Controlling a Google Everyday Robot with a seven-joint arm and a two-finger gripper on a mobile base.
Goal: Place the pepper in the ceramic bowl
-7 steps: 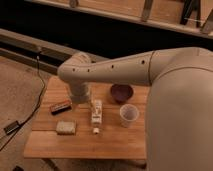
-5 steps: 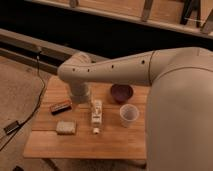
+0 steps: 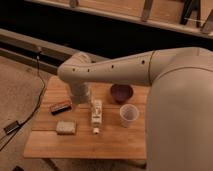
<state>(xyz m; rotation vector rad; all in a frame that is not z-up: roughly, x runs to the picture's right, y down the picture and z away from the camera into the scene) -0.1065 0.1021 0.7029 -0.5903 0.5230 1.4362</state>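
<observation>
A wooden surface with slatted planks stands on a speckled beige floor. On its left part lies 1 dark brown-red rectangular block, slightly tilted, near the left edge. Just in front of the block, apart from it, sits 1 pale tan square pad. Towards the right side stands 1 pale translucent cup, upright. On the floor to the left, a dark cable runs down past the surface to a small dark box. Behind, a grey ledge runs along a dark wall, with a wooden shelf above.
</observation>
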